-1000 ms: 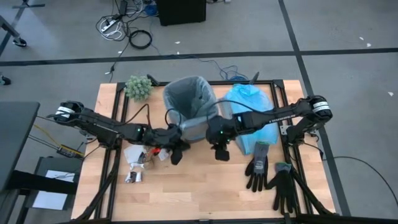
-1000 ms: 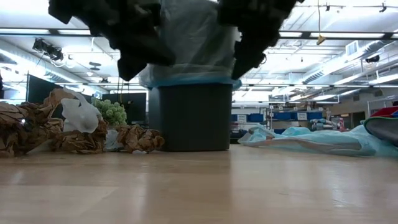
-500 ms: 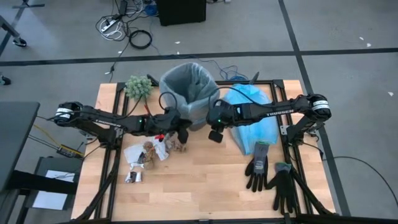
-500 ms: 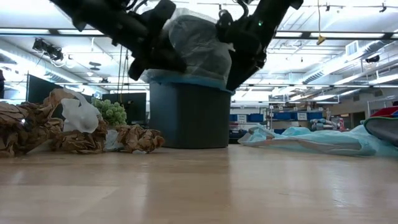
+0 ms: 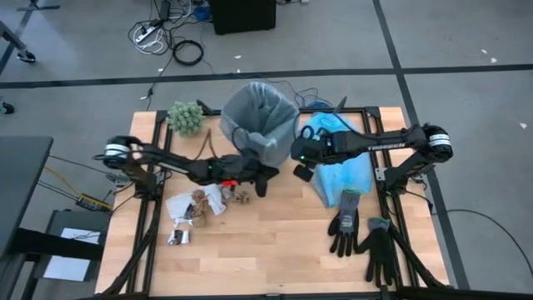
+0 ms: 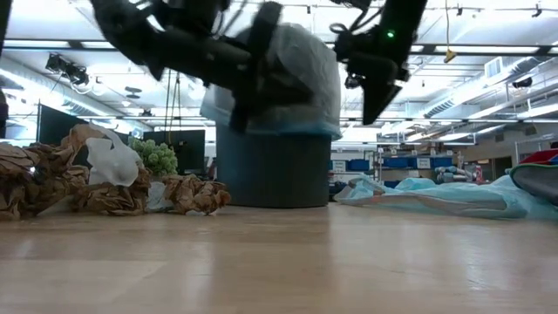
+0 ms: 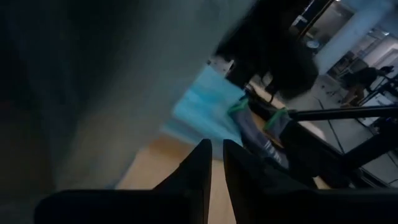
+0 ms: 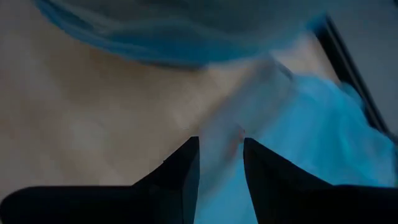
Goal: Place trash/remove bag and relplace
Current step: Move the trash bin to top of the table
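Note:
The bag [image 5: 260, 117], a grey-white liner, sits in the black bin [image 6: 275, 170] and bulges above its rim [image 6: 296, 70]. My left gripper [image 5: 263, 179] is at the bag's near side, its fingers nearly together [image 7: 217, 155]. My right gripper [image 5: 301, 172] is at the bag's near-right side [image 6: 370, 100], part open and empty. The trash [image 5: 200, 202], crumpled white and brown paper, lies on the table to the left [image 6: 96, 179]. A small silver piece [image 5: 177, 237] lies nearer the front edge. My left gripper is nearly shut against the bag's near side [image 5: 258, 158], reaching level from the table's left. Its fingers [image 7: 199, 168] pinch nothing, and grey plastic fills the view beside them. My right gripper holds nothing between its two parted fingers [image 8: 186, 168]. It comes from the table's right, slanting down.
A light-blue plastic bag [image 5: 346, 162] lies right of the bin, under my right arm. Two black gloves [image 5: 344, 223] [image 5: 381, 248] lie near the front right corner. A green fuzzy clump [image 5: 185, 117] sits at the far left. Bare wood shows along the front middle.
Both grippers have moved from the table's middle toward the far edge and the bin, the left one also to the right. The stretch of bag drawn out toward the near edge between them has gone back against the bin. The bin has shifted slightly right.

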You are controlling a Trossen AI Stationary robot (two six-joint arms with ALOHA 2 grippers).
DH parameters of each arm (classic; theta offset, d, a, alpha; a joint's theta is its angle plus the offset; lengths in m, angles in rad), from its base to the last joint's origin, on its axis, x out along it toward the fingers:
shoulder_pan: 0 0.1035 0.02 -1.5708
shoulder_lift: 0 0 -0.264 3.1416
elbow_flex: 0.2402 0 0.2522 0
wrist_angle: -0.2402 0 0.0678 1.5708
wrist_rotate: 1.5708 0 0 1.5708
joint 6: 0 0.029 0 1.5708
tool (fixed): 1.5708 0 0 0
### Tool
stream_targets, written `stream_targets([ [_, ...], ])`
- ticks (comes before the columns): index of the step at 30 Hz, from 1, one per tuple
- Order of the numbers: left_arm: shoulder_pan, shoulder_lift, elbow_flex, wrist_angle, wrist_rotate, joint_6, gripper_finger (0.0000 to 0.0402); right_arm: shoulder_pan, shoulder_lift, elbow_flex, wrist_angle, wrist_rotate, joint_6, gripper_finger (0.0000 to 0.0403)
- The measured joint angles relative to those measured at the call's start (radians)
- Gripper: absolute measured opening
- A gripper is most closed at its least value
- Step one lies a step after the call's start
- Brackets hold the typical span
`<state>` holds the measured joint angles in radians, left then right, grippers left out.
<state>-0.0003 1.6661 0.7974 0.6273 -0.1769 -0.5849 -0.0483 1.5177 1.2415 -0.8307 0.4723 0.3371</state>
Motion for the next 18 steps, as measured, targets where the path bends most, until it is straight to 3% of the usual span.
stream_targets([
  [9, 0.008, 0.181, 0.258, -0.041, -0.017, 0.105, 0.0051, -0.006, -0.109, 0.0, -0.079, -0.001, 0.052, 0.0111],
  [18, -0.022, 0.148, 0.368, -0.35, 0.071, 0.189, 0.0051, 0.03, -0.249, 0.0, -0.144, -0.041, 0.092, 0.0111],
])
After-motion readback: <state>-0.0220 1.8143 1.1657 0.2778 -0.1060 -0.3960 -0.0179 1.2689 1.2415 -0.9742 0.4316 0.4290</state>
